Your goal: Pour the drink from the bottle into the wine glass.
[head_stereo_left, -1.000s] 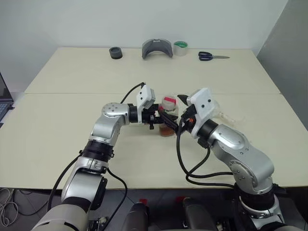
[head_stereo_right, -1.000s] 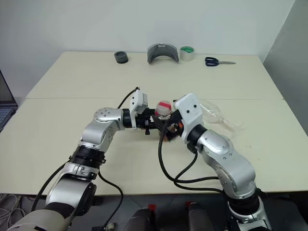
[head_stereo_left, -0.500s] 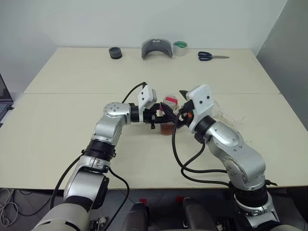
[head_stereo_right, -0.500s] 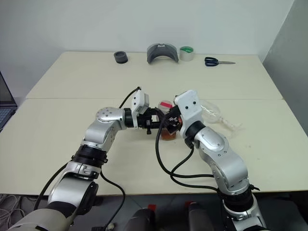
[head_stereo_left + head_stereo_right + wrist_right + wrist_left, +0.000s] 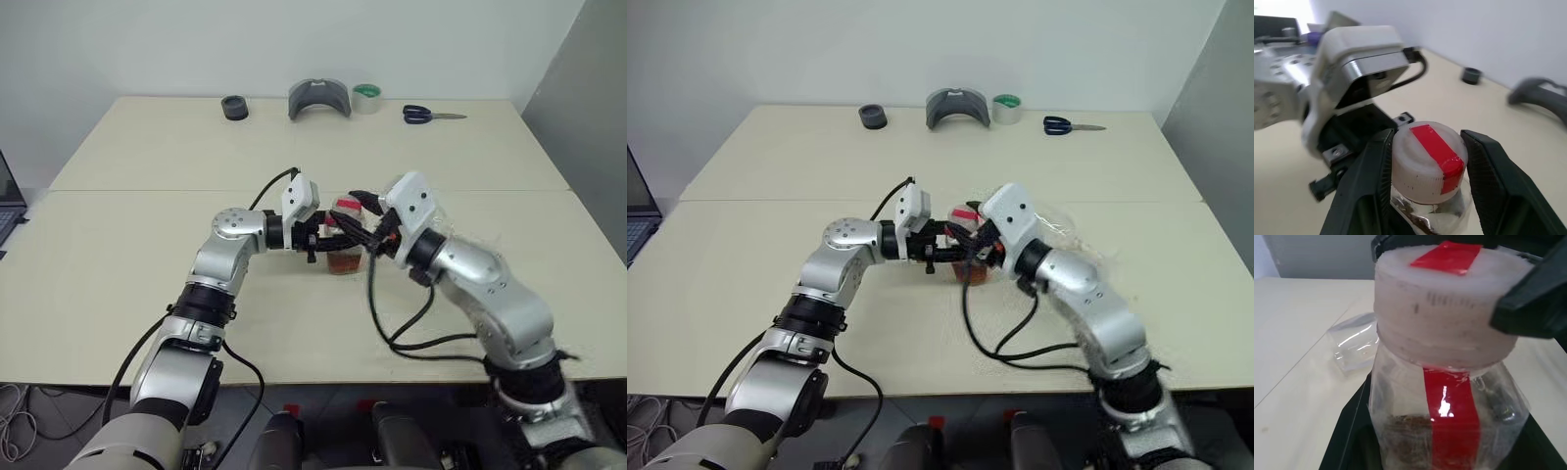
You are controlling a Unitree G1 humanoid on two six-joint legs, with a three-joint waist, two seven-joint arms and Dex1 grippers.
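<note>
Because both arms crowd the middle of the tabletop (image 5: 147, 255), the bottle (image 5: 344, 257) shows there as little more than a strip of amber drink (image 5: 342, 262) and a hint of its cap (image 5: 1428, 157). The left tool (image 5: 329, 241) is clenched on the bottle's body: in the left wrist view its black fingers (image 5: 1352, 431) cup the clear sides at the lower edge, cut off by the frame. The bottle stands upright at mid-tabletop, and the drink lies low in it, a brown layer behind the red label. The right tool (image 5: 1428, 164) sits with 1 finger on each side of the white, red-taped cap; its pads (image 5: 1375, 166) lie against or just beside the cap's rim, and I cannot tell whether they press it.

The wine glass (image 5: 1354, 341) is hard to read: a clear shape lying on its side near the bottle, mostly masked by the right arm in the head views.

The left forearm reaches in from the left with its wrist bent toward the right. The right arm comes from the right, its elbow out, its tool roughly level over the cap.
</note>
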